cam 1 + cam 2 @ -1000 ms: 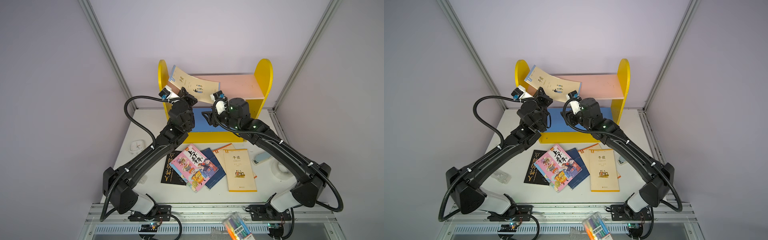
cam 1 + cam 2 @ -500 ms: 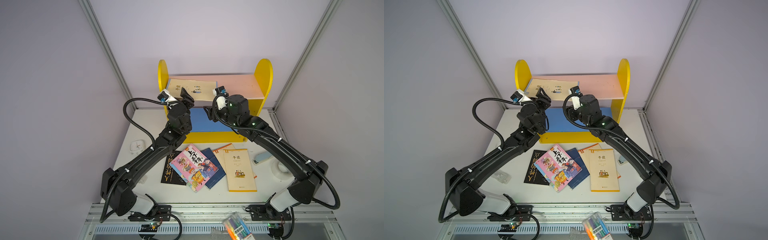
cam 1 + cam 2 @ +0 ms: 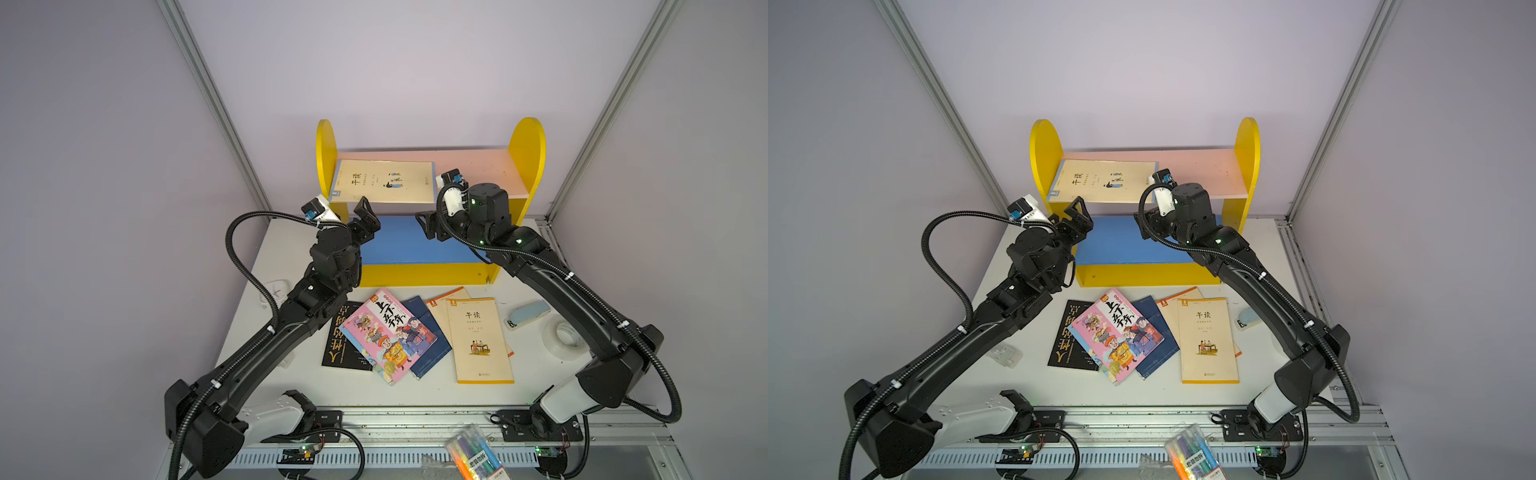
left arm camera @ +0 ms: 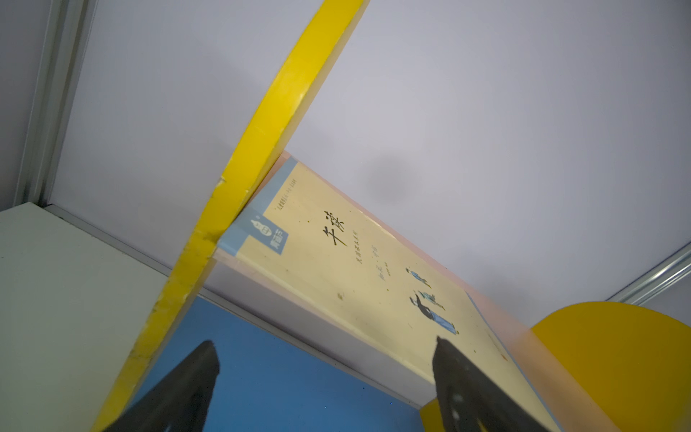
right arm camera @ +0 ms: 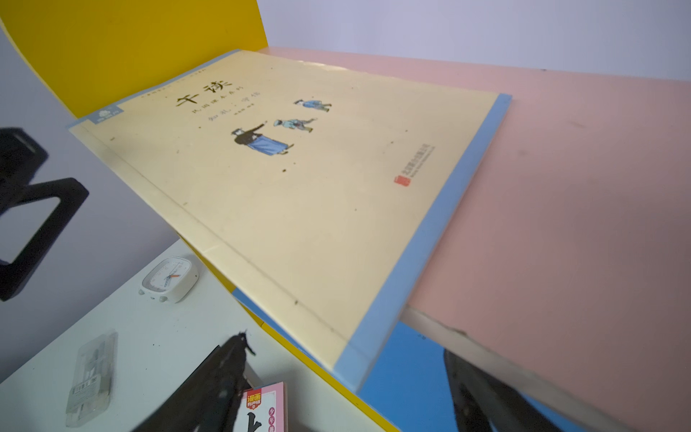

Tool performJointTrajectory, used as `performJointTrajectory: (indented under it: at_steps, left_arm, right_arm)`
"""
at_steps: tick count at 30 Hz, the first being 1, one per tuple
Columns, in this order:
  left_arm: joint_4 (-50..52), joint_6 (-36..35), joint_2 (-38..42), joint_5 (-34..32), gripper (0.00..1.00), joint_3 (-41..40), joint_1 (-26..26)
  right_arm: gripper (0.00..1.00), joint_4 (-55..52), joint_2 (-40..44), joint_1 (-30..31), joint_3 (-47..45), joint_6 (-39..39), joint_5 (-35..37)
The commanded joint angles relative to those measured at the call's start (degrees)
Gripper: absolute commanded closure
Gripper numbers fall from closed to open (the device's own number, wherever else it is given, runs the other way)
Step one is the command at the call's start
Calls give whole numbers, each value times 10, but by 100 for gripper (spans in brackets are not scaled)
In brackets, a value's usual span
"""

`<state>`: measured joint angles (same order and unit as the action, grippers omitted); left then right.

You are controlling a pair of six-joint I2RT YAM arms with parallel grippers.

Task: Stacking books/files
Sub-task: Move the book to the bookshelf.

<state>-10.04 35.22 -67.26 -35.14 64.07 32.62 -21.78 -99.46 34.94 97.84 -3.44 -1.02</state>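
Title 午读 marks cream book (image 3: 382, 181) lying on pink shelf (image 3: 486, 166).

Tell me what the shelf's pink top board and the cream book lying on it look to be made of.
Pink top board: probably painted or laminated wood composite, matte; its front edge shows a pale, chipped core. Cream book: paper, thin soft cover with a slight sheen, scuffed with dark specks; light-blue strip along one edge.
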Motion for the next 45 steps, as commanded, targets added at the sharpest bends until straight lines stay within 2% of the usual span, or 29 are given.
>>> performJointTrajectory:
  at_steps: [1, 5, 9, 13, 18, 22, 30, 35, 45]
  left_arm:
    - [51, -12, 35, 46, 8, -11, -15]
    - [142, -41, 97, 61, 8, -27, -39]
    - [256, -78, 151, 58, 6, -42, -57]
    - [352, -71, 180, 75, 4, -63, -79]
    - [339, -37, 220, 114, 3, -139, -80]
    - [322, -17, 251, 118, 3, -176, -80]
    - [329, 4, 274, 119, 3, -192, -80]
    - [328, 11, 278, 121, 3, -199, -80]
    - [319, 16, 275, 126, 3, -209, -81]
  right_arm:
    - [21, -27, 1, -3, 19, -5, -34]
    - [27, -61, 0, -2, 34, -4, -82]
    - [28, -85, 1, 10, 38, 5, -118]
    - [29, -107, -20, 28, 73, 20, -129]
    - [33, -120, -72, 35, 139, 23, -144]
    - [33, -132, -110, 35, 192, 24, -151]
    - [33, -153, -177, 35, 284, 26, -153]
    - [33, -155, -198, 35, 311, 22, -157]
    - [33, -117, -206, 42, 315, 20, -278]
